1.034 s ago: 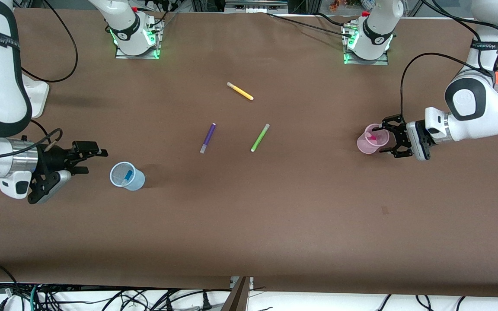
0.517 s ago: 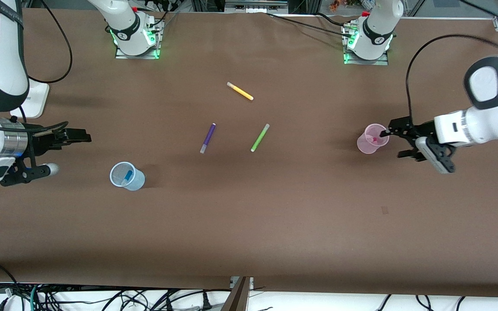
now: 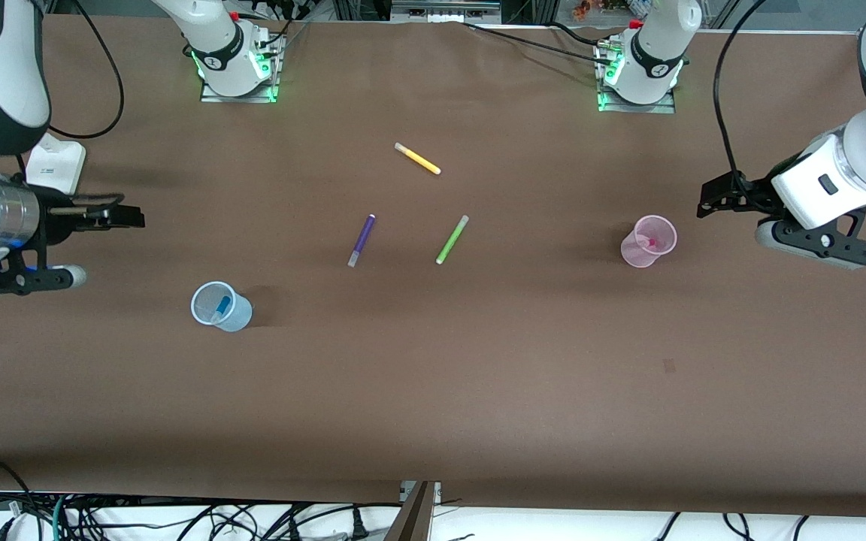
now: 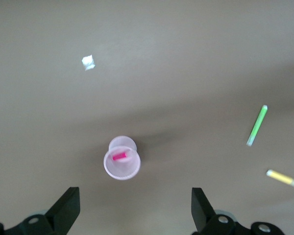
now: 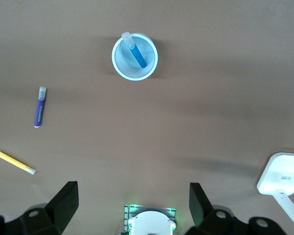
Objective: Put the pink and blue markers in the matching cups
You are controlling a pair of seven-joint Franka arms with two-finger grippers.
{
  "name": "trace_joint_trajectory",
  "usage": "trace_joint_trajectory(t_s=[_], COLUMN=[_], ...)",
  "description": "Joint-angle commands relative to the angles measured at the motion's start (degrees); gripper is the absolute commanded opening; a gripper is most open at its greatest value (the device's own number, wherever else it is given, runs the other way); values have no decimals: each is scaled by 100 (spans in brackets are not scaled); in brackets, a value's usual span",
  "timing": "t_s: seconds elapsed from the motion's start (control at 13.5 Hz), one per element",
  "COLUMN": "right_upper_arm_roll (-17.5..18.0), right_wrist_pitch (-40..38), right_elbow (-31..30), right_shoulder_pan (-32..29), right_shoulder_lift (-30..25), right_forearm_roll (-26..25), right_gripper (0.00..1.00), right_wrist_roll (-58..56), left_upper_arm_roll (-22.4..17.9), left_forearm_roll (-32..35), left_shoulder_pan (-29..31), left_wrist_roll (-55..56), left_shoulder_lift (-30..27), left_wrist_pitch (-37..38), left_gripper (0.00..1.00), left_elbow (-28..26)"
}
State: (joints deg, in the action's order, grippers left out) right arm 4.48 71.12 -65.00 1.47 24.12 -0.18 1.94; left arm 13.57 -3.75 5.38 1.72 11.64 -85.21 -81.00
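The pale pink cup stands upright toward the left arm's end of the table with the pink marker inside it. Both also show in the left wrist view: the cup and the marker. My left gripper is open and empty, raised over the table beside the pink cup. The pale blue cup stands toward the right arm's end with the blue marker leaning in it. My right gripper is open and empty above the table, apart from the blue cup.
A purple marker, a green marker and a yellow marker lie mid-table between the cups. A white block sits near the right arm's end. A small white scrap lies on the table past the pink cup.
Both grippers have drawn back from their cups toward the table's ends and risen. The pink and blue markers stay in their cups.
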Motion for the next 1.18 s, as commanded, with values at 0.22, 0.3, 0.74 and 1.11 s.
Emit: trace_joint_trajectory(t_s=[0.22,0.3,0.74,1.11], right_upper_arm_roll=[-26,-26,-26,-43], right_wrist_pitch=[710,728,754,736], right_elbow=[-1024,-1067,-1744,-1745], right_shoulder_pan=[-156,-174,-218,-209], right_shoulder_lift=[-1242,-1313,-1884,-1833], right_forearm_roll=[-236,-263,-202,-193], right_gripper=[100,100,100,100], right_wrist_roll=[87,70,149,123], left_upper_arm_roll=[-12,5,76,-1441], left_forearm_roll=[217,234,454,463], left_shoulder_pan=[-125,-142,-265,-1809], left_wrist_roll=[655,672,629,602], left_shoulder_lift=[242,207,207,-56], left_wrist_pitch=[364,547,610,602], left_gripper=[100,100,100,100], left_elbow=[348,296,304,279])
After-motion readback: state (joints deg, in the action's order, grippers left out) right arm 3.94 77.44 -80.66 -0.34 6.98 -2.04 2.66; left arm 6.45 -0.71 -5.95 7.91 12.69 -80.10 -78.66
